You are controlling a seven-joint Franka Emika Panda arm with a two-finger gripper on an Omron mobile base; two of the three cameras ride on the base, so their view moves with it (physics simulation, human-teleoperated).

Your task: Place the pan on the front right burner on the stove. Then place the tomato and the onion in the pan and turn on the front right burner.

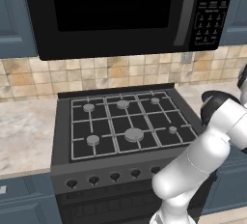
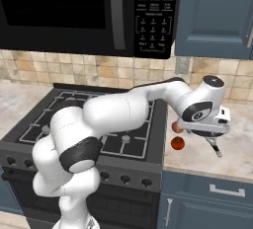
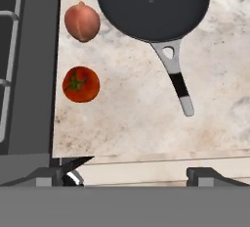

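1. The pan (image 3: 152,6) lies on the marble table (image 3: 122,123) to the right of the stove (image 1: 120,121), well apart from the front right burner (image 1: 172,130). Its handle (image 3: 177,81) points toward the table's front edge in the hand view.
2. The onion (image 3: 82,22) sits on the table just beside the pan's rim, between the pan and the stove's edge, not touching the pan as far as can be seen.
3. The tomato (image 3: 81,84) rests on the table near the onion, closer to the front edge, apart from both the onion and the pan. In the right base view the tomato (image 2: 178,143) shows below the arm's wrist.
4. The pincer (image 3: 132,174) hangs above the table near its front edge, holding nothing. Its two fingertips (image 3: 61,174) stand wide apart, so it is open.
5. All six burner caps on the stove sit bare under the light grey grates (image 1: 111,121), and the knobs (image 1: 115,176) line the front panel.
6. A black microwave (image 1: 120,10) hangs above the stove.
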